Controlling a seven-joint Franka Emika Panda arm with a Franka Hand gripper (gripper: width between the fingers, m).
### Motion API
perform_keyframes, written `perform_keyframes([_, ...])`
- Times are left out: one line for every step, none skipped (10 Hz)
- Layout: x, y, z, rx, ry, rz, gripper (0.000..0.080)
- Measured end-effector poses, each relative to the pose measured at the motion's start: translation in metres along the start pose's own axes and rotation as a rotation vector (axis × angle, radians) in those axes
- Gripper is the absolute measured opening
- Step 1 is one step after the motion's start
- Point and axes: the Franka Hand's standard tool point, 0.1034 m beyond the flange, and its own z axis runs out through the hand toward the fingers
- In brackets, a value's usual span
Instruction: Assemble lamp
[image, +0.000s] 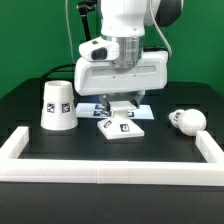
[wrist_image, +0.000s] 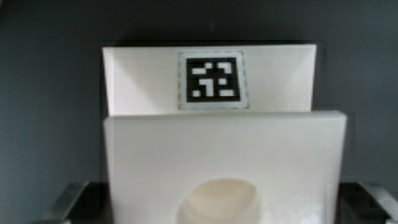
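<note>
**Gripper at the base, bulb next**

The gripper (image: 122, 110) hung directly over the base (image: 122, 128), its fingers (wrist_image: 75, 203) straddling the base's sides. They pinched it. The shade (image: 57, 105) stood to the exterior view's left of the base and the bulb (image: 186, 120) lay to its right. Positioning the base seemed the step in hand; next, the bulb needed fetching to the base's socket (wrist_image: 222, 196).
</note>
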Motion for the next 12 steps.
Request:
perform_keyframes([0.012, -0.005, -0.001, -0.003, 0.011, 0.048, 0.0534])
perform_keyframes([0.026, -0.011, -0.001, -0.007, 0.028, 0.074, 0.0534])
perform_keyframes([0.039, -0.015, -0.002, -0.011, 0.047, 0.088, 0.0534])
perform_keyframes([0.049, -0.019, -0.003, -0.012, 0.056, 0.11, 0.0534])
perform_keyframes([0.063, -0.023, -0.004, -0.014, 0.071, 0.113, 0.0534])
perform_keyframes([0.075, -0.026, -0.005, -0.014, 0.083, 0.131, 0.0534])
perform_keyframes([0.086, -0.031, -0.006, -0.014, 0.089, 0.143, 0.0534])
perform_keyframes([0.094, -0.035, -0.006, -0.013, 0.089, 0.147, 0.0535])
perform_keyframes([0.107, -0.038, -0.007, -0.013, 0.097, 0.156, 0.0535])
perform_keyframes([0.121, -0.039, -0.008, -0.013, 0.112, 0.169, 0.0535])
perform_keyframes([0.131, -0.038, -0.008, -0.014, 0.124, 0.171, 0.0535])
perform_keyframes([0.143, -0.039, -0.009, -0.012, 0.137, 0.202, 0.0535])
